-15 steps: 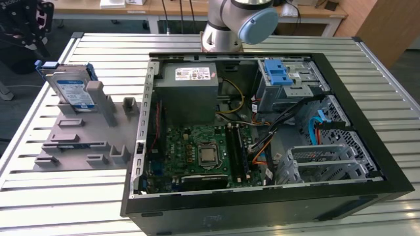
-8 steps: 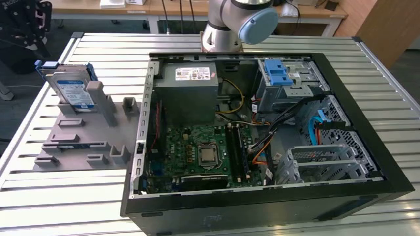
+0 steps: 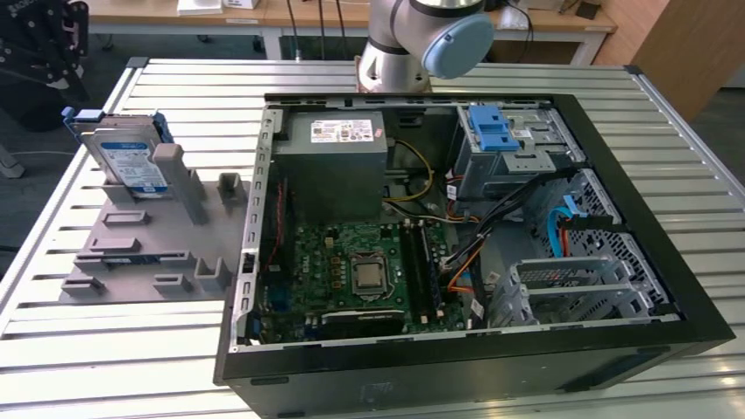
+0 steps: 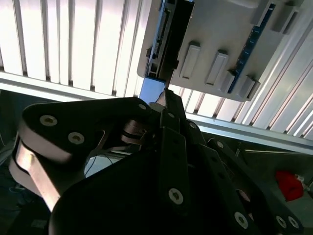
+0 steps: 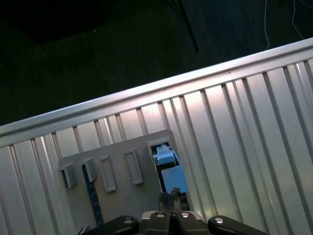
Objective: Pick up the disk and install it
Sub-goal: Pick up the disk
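The disk (image 3: 126, 155) stands on edge in a slot of the grey holder (image 3: 140, 257) on the exterior view's left, its blue-and-white label facing out and blue rails on its sides. In the first wrist view I look down on the disk's (image 5: 167, 166) narrow upper edge with its blue rail. My gripper (image 5: 171, 199) hangs above it, apart from it. In the second wrist view the black fingers meet at the gripper (image 4: 166, 96) tip, just short of the disk's (image 4: 172, 34) dark edge. The gripper is shut with nothing in it.
An open computer case (image 3: 699, 297) lies on the slatted metal table (image 3: 699, 166), right of the holder. Inside are a grey box with a white sticker (image 3: 338, 161), a motherboard (image 3: 361, 271) and a metal cage with a blue latch (image 3: 495, 131). The arm's base (image 3: 407, 44) stands behind the case.
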